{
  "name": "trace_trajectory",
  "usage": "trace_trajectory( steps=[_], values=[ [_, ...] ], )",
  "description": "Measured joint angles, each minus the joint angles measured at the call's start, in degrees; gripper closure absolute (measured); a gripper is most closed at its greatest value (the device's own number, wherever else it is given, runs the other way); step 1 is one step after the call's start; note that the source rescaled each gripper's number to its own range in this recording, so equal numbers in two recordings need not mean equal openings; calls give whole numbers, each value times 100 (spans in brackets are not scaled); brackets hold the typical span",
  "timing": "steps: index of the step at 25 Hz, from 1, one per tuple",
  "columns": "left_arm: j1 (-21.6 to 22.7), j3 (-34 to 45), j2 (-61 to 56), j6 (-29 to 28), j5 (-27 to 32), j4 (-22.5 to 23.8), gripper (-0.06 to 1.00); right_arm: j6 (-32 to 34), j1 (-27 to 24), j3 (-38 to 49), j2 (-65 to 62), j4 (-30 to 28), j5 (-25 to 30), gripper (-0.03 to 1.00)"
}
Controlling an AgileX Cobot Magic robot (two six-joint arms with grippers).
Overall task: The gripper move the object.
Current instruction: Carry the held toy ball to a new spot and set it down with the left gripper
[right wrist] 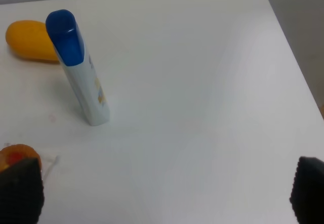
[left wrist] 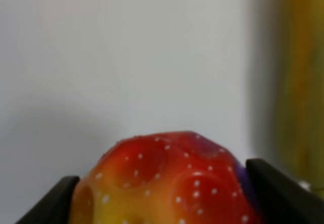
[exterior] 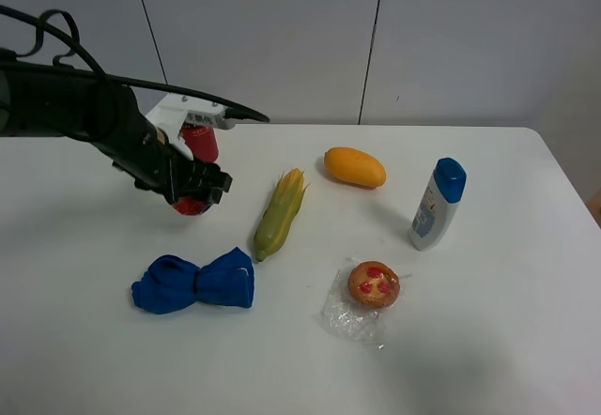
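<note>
The object, a small red and yellow ball (exterior: 192, 206) with a purple-blue patch, sits between the black fingers of my left gripper (exterior: 197, 192) at the left of the table. In the left wrist view the dimpled ball (left wrist: 167, 178) fills the gap and both fingers (left wrist: 50, 203) press its sides, so the left gripper (left wrist: 162, 198) is shut on it. I cannot tell whether the ball touches the table. My right gripper (right wrist: 167, 198) is open and empty above the table's right side; it does not show in the exterior high view.
A corn cob (exterior: 280, 213) lies just right of the ball. An orange mango (exterior: 355, 166), a white bottle with blue cap (exterior: 437, 204), a tart on plastic (exterior: 374, 284) and a blue cloth (exterior: 195, 283) lie around. A dark red thing (exterior: 199, 141) shows behind the left arm.
</note>
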Motion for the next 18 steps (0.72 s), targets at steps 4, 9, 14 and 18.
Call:
trace_trajectory(
  steps=[4,9,14,18],
  values=[
    [-459,-858,-120,1944,125,-405,91,0,0,0,0,0,0,-3],
    [-984,-1187,-79,3563,-433,-1964,91,0,0,0,0,0,0,-3],
    [-1372,-1187,264,4517,-656,-2467,91,0,0,0,0,0,0,-3],
    [-1503,-1191,779,5013,-661,-2509,91,0,0,0,0,0,0,-3]
  ],
)
